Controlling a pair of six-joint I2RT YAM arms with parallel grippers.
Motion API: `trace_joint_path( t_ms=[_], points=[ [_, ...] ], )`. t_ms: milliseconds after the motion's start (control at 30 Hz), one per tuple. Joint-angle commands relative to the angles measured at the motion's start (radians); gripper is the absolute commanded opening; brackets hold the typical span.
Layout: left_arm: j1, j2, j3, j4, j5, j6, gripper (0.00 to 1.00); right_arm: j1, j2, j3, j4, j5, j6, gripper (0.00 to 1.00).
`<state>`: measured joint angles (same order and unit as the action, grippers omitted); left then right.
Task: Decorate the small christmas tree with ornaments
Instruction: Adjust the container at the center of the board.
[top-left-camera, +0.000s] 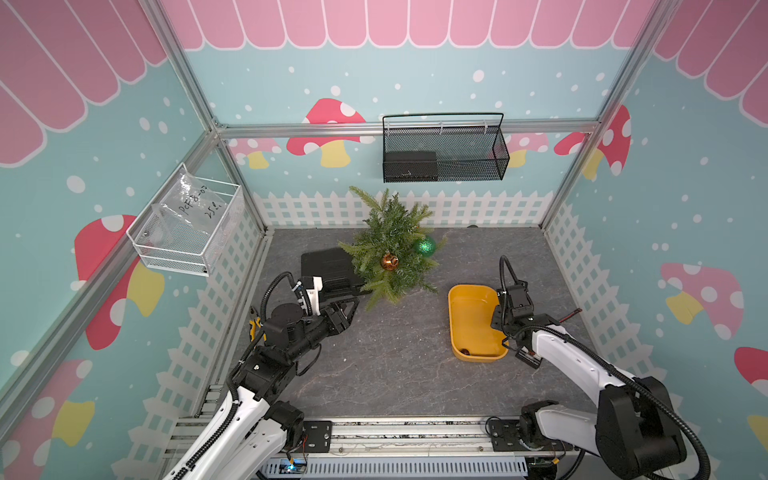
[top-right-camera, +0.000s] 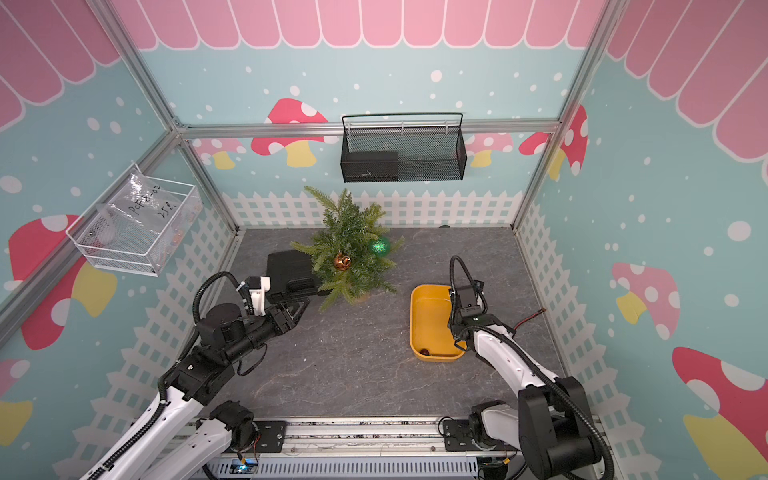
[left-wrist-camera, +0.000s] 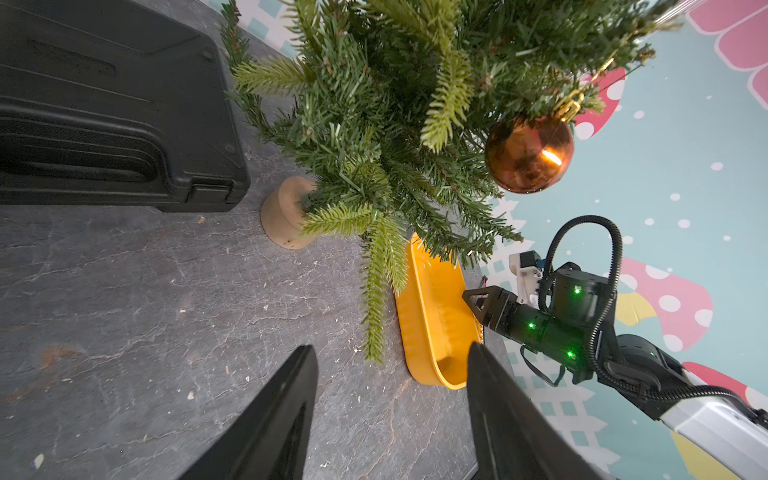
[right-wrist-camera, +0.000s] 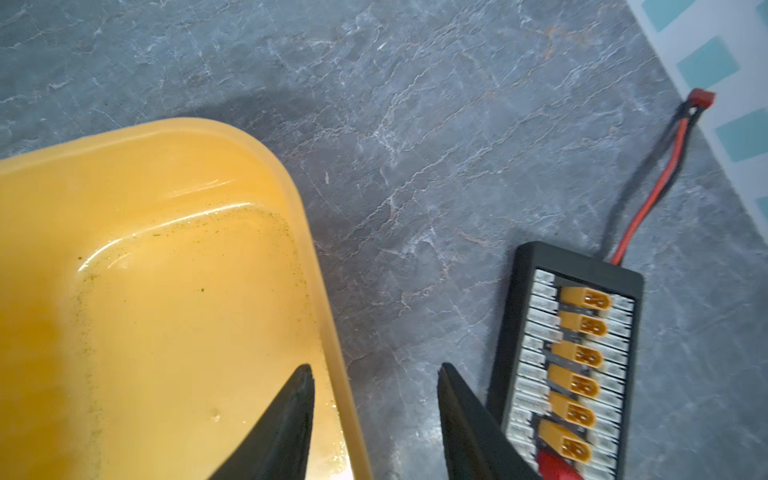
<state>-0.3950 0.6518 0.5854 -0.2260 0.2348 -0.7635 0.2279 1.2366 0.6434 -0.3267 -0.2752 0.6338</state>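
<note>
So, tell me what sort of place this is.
Probably a staged robot test booth: cartoon mushroom wall panels on an aluminium frame, with the left arm and right arm mounted on a front rail.

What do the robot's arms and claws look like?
The left arm and right arm have white shells, black joints and a ribbed black cable hose looping alongside. The left claw and right claw each have two black, tapering, pointed fingers. Small green lights dot the right arm.

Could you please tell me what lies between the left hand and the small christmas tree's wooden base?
Only bare grey tabletop lies between the left hand and the wooden base of the small christmas tree, as the left wrist view shows.
</note>
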Motion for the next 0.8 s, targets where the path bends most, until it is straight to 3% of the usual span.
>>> trace_joint_path(
  t_ms=[0, 200, 533, 667, 767],
  points=[
    [0.004, -0.008, 0.016, -0.031, -0.009, -0.010, 0.60, -0.005, 0.040, -0.003, 0.097, -0.025, 0.008, 0.47],
    [0.004, -0.018, 0.021, -0.045, -0.018, -0.007, 0.60, -0.006, 0.070, -0.030, 0.166, -0.068, 0.023, 0.35],
    [0.004, -0.006, 0.018, -0.053, -0.026, -0.010, 0.60, -0.006, 0.063, -0.067, 0.248, -0.110, 0.007, 0.01],
    [0.004, 0.011, 0.017, -0.031, -0.016, -0.016, 0.60, -0.002, 0.003, -0.071, 0.262, -0.051, -0.014, 0.00],
    [0.004, 0.011, 0.016, -0.029, -0.016, -0.018, 0.60, 0.007, -0.124, -0.141, 0.365, 0.022, -0.028, 0.00]
  ],
)
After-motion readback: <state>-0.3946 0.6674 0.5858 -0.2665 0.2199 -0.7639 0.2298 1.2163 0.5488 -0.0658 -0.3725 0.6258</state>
